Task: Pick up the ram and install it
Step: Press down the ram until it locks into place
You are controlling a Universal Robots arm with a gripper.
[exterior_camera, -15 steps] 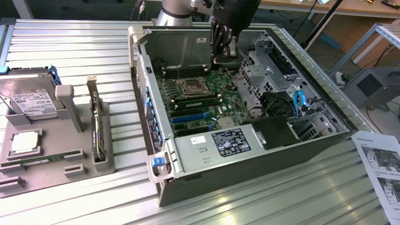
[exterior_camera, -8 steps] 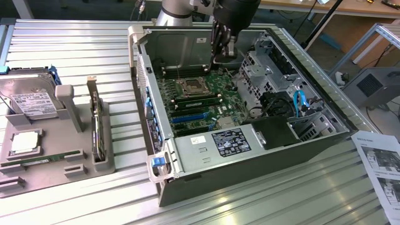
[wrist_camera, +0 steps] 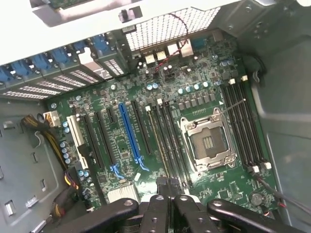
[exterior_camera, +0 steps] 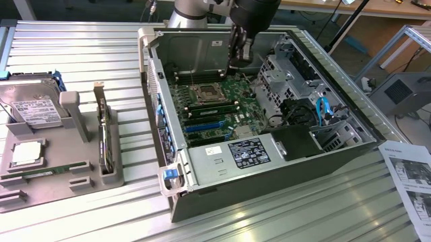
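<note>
An open computer case (exterior_camera: 269, 166) lies on its side in the middle of the exterior view, on a ribbed metal surface (exterior_camera: 81, 55). Inside it sits the green motherboard (exterior_camera: 229, 96), with an empty processor socket (exterior_camera: 205, 92) and long black and blue slots. At the lower left of that frame a grey parts tray (exterior_camera: 60, 174) holds a hard drive (exterior_camera: 30, 103), a square silver processor (exterior_camera: 25, 154), an upright card along its right edge, and the ram (exterior_camera: 50, 171), a thin green stick lying low in a slot at the tray's front; its chips are too small to make out. A printed sheet (exterior_camera: 411, 174) is cut off at the right edge.

The end effector (exterior_camera: 241, 55) hangs inside the case at upper centre, above the motherboard, well apart from the ram. In the wrist view its black fingers (wrist_camera: 160, 204) meet at the bottom centre, closed on nothing visible.
</note>
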